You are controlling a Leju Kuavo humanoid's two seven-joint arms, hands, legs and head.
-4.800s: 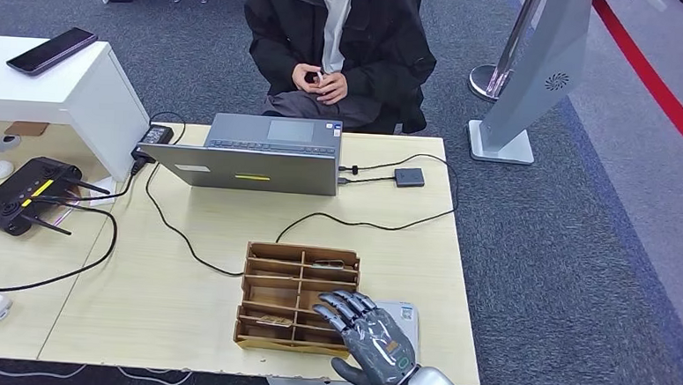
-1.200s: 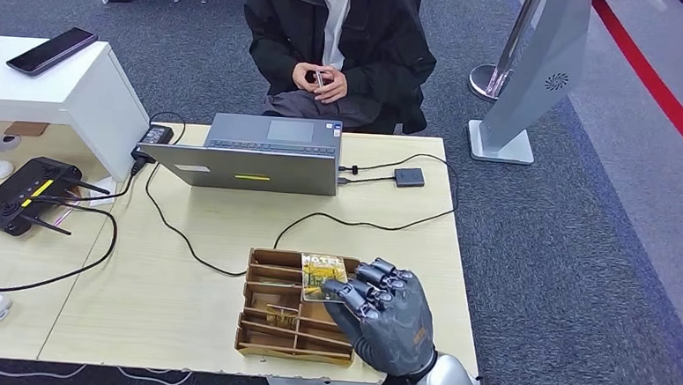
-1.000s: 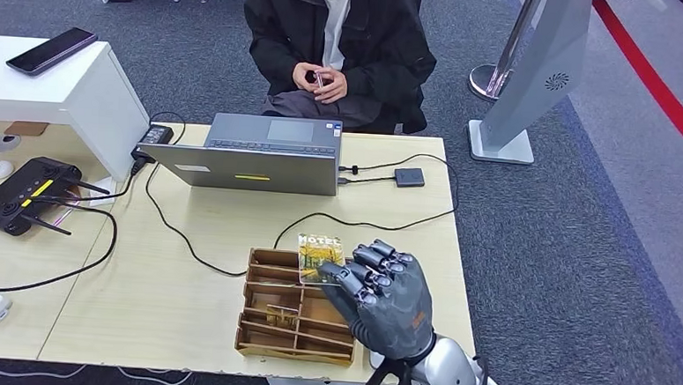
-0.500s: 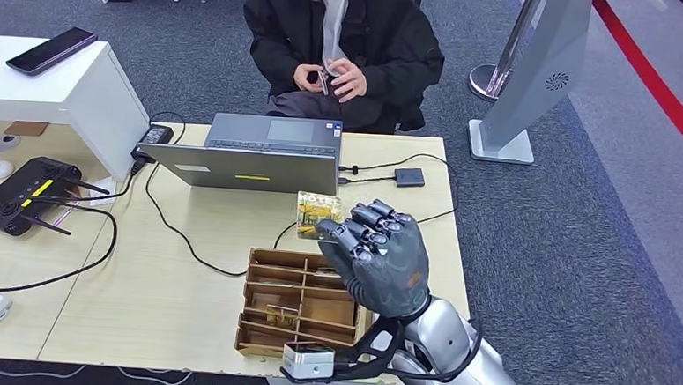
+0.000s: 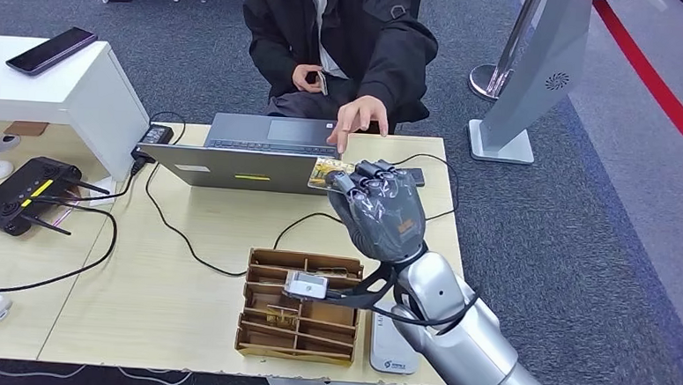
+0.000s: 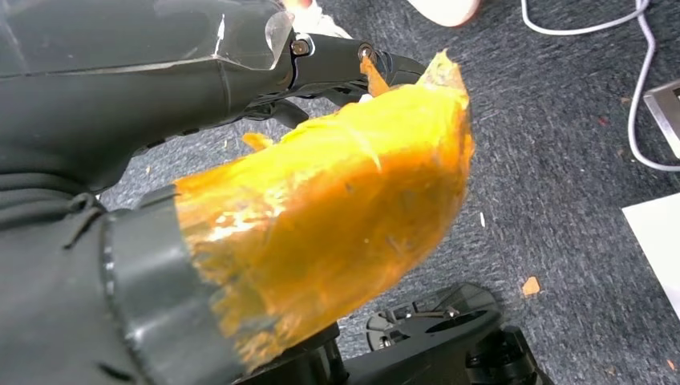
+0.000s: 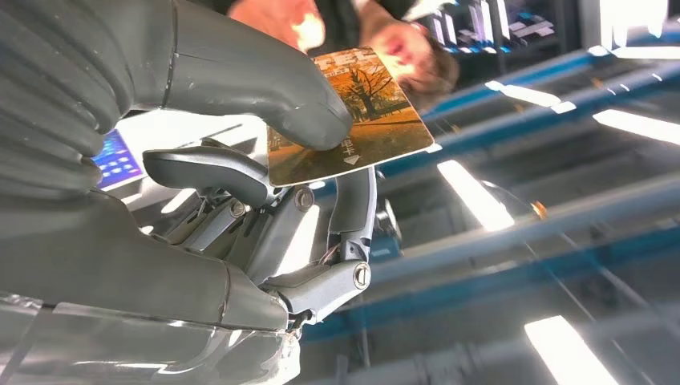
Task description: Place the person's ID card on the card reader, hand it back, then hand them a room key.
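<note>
Far left of the grey laptop [image 5: 261, 153]: a black router [image 5: 22, 192] with thin antennas. Beside it, a white block stand [image 5: 70, 90] with a dark phone [image 5: 52, 49] on top. In front of the laptop, nearer the robot: a brown cardboard tray [image 5: 271, 295] with many little slots. Just past the laptop's right end: the dark grey right hand [image 5: 377, 208], [image 7: 160, 144], raised up, thumb and fingers pinched on the orange picture room key card [image 5: 327, 172], [image 7: 353, 120]. Right above the card: the person's reaching hand [image 5: 358, 118], close, not touching. Behind the laptop: the other hand [image 5: 309, 78] at the black jacket, holding something small. Left hand [image 6: 240, 200] wrapped in orange; cannot tell whether apart or together.
</note>
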